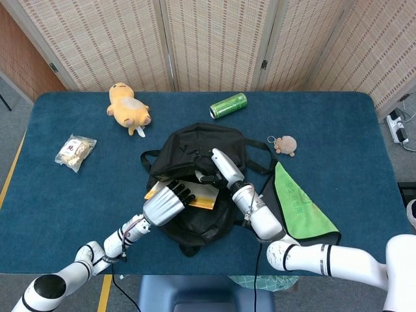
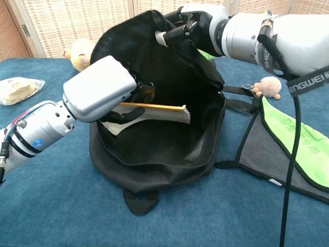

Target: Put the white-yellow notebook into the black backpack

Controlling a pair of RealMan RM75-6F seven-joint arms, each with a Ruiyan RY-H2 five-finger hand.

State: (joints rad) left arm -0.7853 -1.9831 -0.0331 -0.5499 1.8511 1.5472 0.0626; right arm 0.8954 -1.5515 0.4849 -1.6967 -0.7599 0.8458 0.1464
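The white-yellow notebook [image 2: 154,109] lies level inside the black backpack's [image 2: 169,149] open mouth at frame centre, gripped by the left hand [image 2: 100,90]; the right hand [image 2: 193,25] grips the backpack's upper rim, holding it up.

woven folding screens [image 1: 214,39] stand behind a blue table [image 1: 338,130]; grey floor [image 1: 13,123] alongside.
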